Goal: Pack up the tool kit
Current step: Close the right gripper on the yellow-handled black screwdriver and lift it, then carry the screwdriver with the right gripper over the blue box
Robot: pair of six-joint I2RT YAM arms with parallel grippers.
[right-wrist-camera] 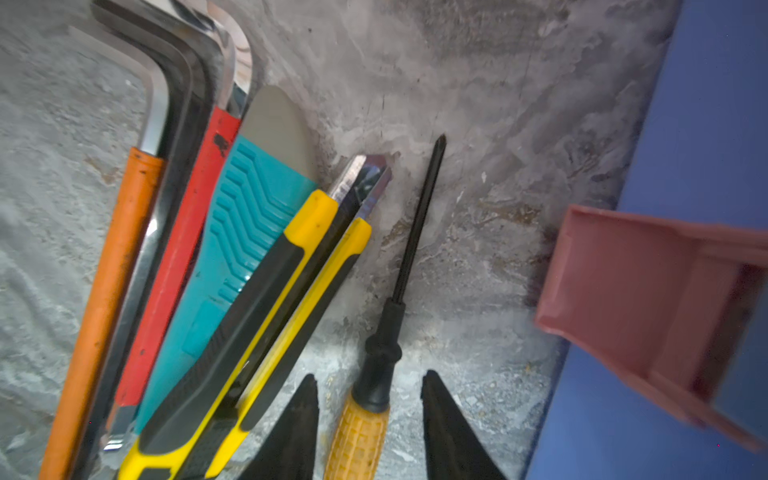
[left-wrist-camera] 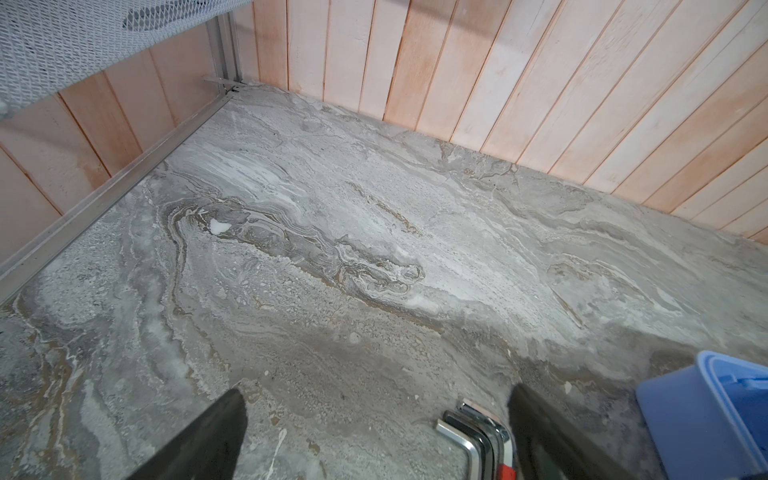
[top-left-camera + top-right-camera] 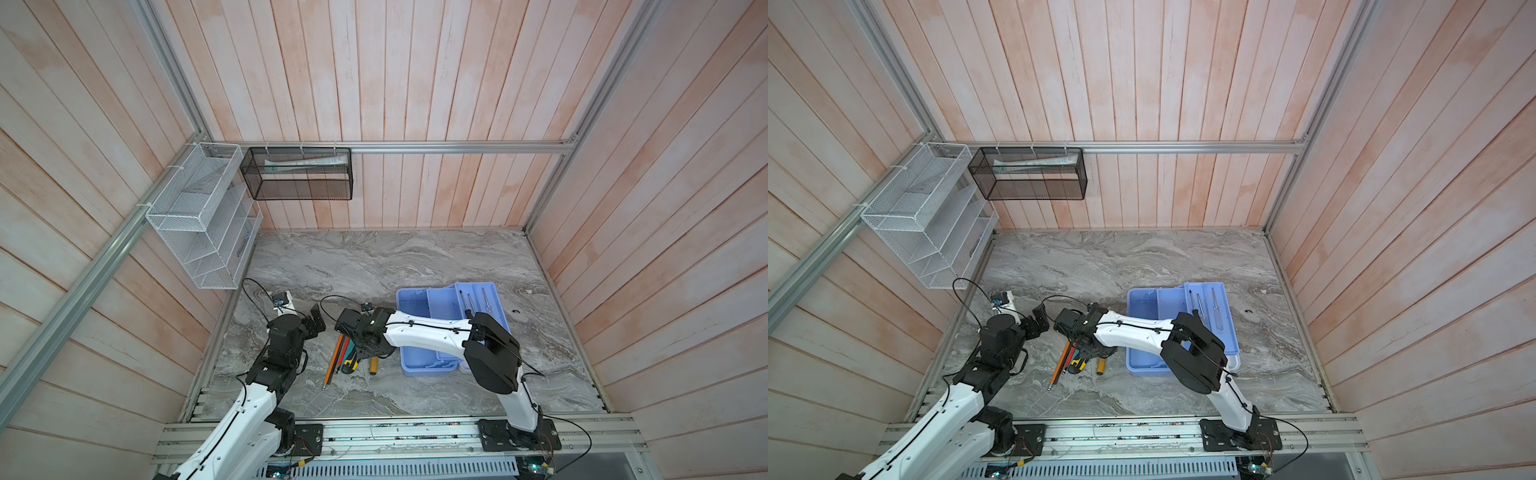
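Note:
The tool kit's light blue base (image 3: 415,332) stands open on the marble table, and its tray (image 3: 494,299) holds three small screwdrivers. Loose tools lie to its left: an orange stick (image 1: 104,291), a teal tool (image 1: 245,216), a yellow-and-black knife (image 1: 266,299) and hex keys (image 1: 183,62). My right gripper (image 1: 370,380) is open, its fingers on either side of a yellow-handled screwdriver (image 1: 357,436) without touching it. My left gripper (image 2: 378,392) hangs open and empty above the table, with the hex keys (image 2: 473,436) by one finger.
A pink plastic piece (image 1: 648,291) sticks out at the blue base's wall (image 1: 706,124). A white mesh basket (image 3: 199,216) and a black mesh basket (image 3: 299,174) hang on the back-left walls. A small dark bit (image 3: 515,311) lies right of the tray.

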